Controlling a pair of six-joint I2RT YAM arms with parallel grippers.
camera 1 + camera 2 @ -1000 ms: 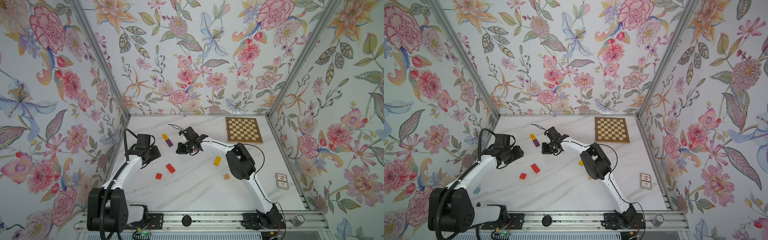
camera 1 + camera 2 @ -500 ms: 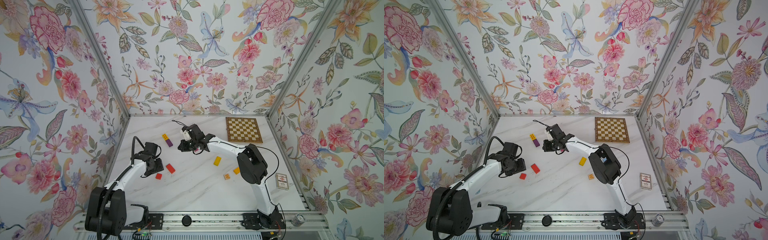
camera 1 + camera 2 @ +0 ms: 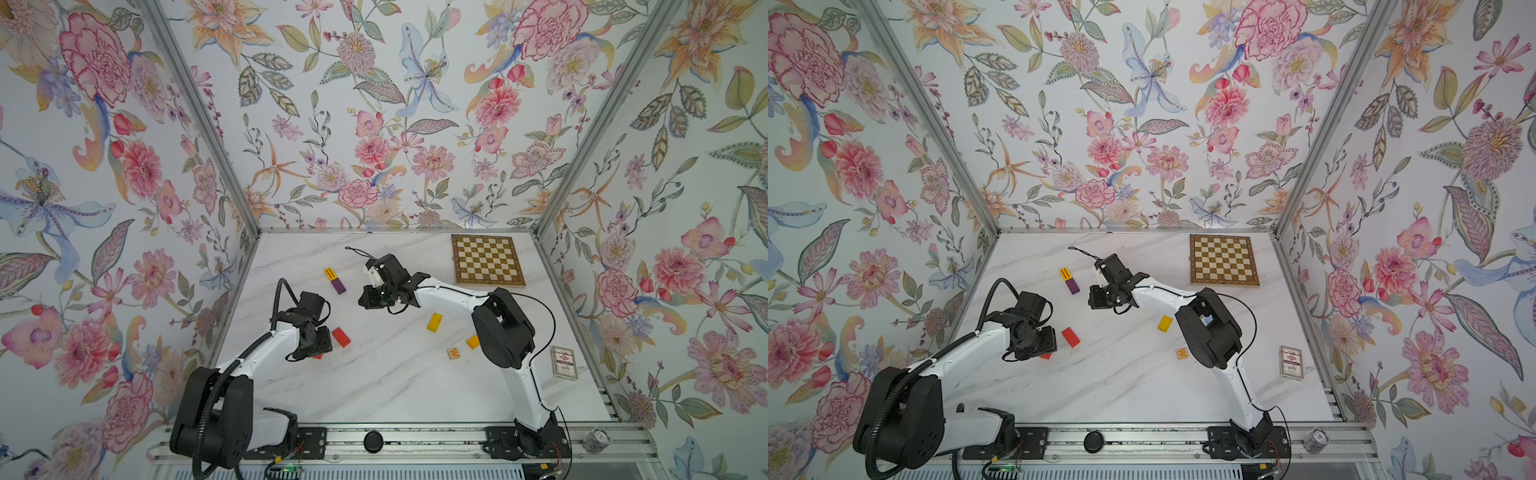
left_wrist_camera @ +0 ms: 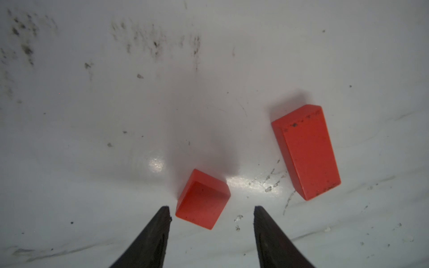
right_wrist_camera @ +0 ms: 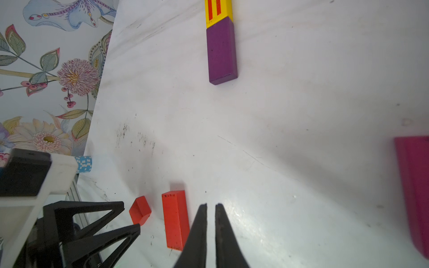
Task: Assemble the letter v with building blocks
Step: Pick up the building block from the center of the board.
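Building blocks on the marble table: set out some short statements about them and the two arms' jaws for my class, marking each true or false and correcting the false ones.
1. The purple block touches the striped yellow block end to end. True.
2. The left jaws are clamped on the long red block. False: they stand open at the small red cube, which is not clamped. The long red block lies apart, to one side.
3. The right jaws are shut and hold nothing. True.
4. The W cube sits on the chessboard. False: it lies on the table, and no block is on the chessboard.
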